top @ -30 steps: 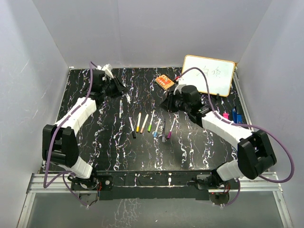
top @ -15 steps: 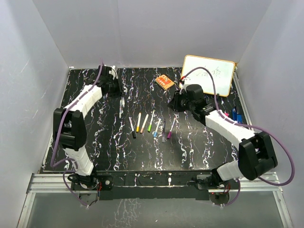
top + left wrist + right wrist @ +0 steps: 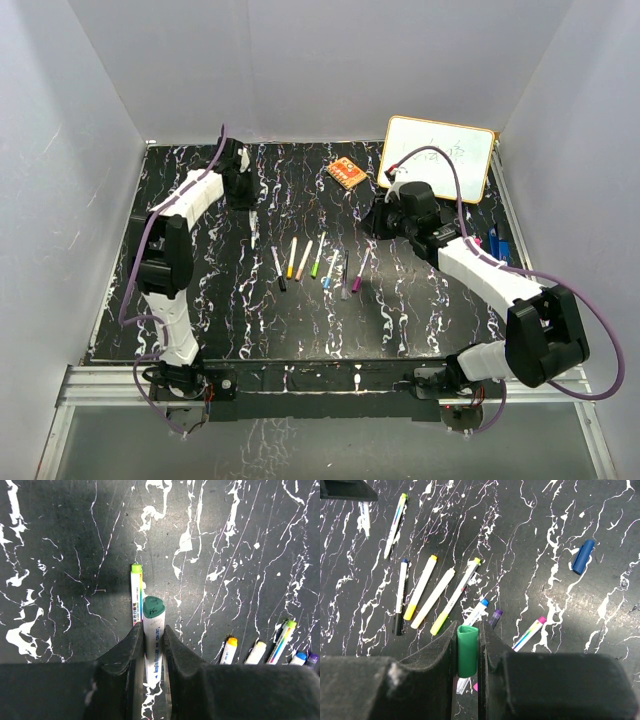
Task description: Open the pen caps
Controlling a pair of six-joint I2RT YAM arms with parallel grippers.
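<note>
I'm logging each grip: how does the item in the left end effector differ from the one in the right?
The left end effector holds a long white marker barrel with a green end; the right end effector holds a short, all-green cap. The marker barrel carries printed text; the cap looks plain. Both sit clamped between shut jaws.

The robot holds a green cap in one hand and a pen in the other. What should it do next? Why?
Probably lower the left gripper and release the white marker onto the table. The cap is clamped in the right gripper alone, apart from the white marker in the left gripper, so it looks opened.
</note>
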